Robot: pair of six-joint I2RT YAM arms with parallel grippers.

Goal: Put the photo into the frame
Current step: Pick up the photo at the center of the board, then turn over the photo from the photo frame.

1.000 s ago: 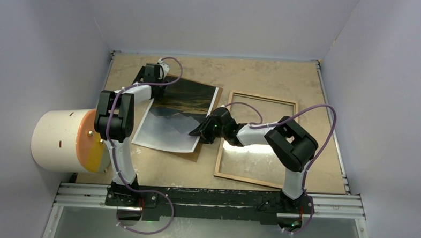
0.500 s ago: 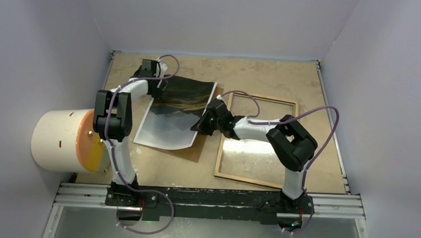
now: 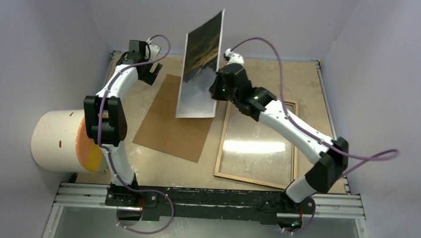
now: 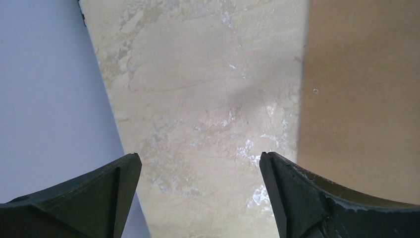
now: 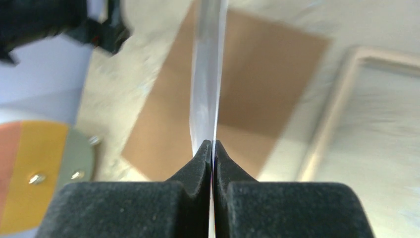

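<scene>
Carrying is the step in hand: the right fingers [image 5: 198, 163] are pinched shut on an edge of the photo [image 3: 200, 70], held upright in the air between the brown board [image 3: 170, 128] and the frame [image 3: 222, 141] on the counter [image 3: 264, 73]. The left fingers [image 4: 99, 198] gape wide, empty. Next the photo likely needs tipping flat and squaring inside the frame's rails.

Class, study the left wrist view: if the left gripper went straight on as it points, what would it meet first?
Most likely the bare table, which fills the gap between the open left gripper's fingers. The brown backing board lies just to one side. Depth is uncertain.
</scene>
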